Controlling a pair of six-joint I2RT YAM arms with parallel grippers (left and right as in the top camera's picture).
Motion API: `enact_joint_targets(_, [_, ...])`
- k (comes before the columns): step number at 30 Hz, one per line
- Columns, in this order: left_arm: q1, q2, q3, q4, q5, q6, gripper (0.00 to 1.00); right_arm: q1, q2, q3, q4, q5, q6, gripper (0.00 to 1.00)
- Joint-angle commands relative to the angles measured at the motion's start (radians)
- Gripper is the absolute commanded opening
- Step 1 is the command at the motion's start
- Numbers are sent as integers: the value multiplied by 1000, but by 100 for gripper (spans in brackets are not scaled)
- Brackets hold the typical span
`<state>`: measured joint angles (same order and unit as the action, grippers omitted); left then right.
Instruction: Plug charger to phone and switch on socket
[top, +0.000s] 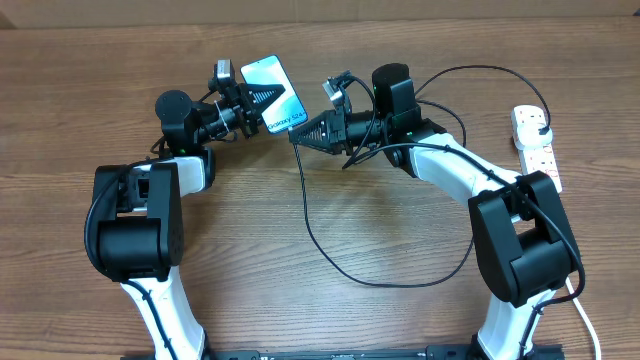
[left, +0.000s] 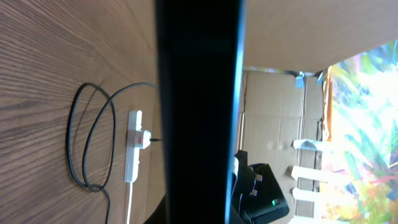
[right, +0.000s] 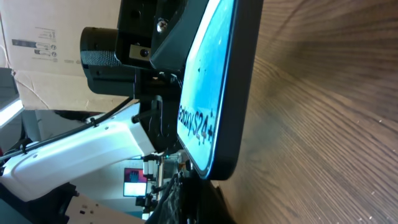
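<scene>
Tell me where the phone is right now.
In the overhead view the phone is upper centre, held in the left gripper, with the right gripper close beside it.

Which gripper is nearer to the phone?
Left. The left gripper is clamped on the phone itself. The right gripper sits just off the phone's lower end, holding the end of the black cable.

The brown wood-grain table (top: 300, 310) carried a white power strip (top: 537, 150) lying flat near its right edge, with the strip's thick white cord (top: 584, 312) trailing off toward the near side. A thin black charger cable (top: 380, 284) lay in a wide, loose loop across the middle of the tabletop. Its white plug (top: 541, 128) sat in a socket toward the strip's far end.
</scene>
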<state>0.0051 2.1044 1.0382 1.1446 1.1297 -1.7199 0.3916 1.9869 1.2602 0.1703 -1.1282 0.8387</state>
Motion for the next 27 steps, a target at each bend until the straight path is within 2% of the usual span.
enact_joint_targets(1, [-19, -4, 5, 16, 116, 38, 4, -8, -29, 20, 8, 28, 7, 4])
enact_joint_targets(27, [-20, -4, 5, 19, 244, 11, 4, -20, -29, 20, 5, 142, 18, 4])
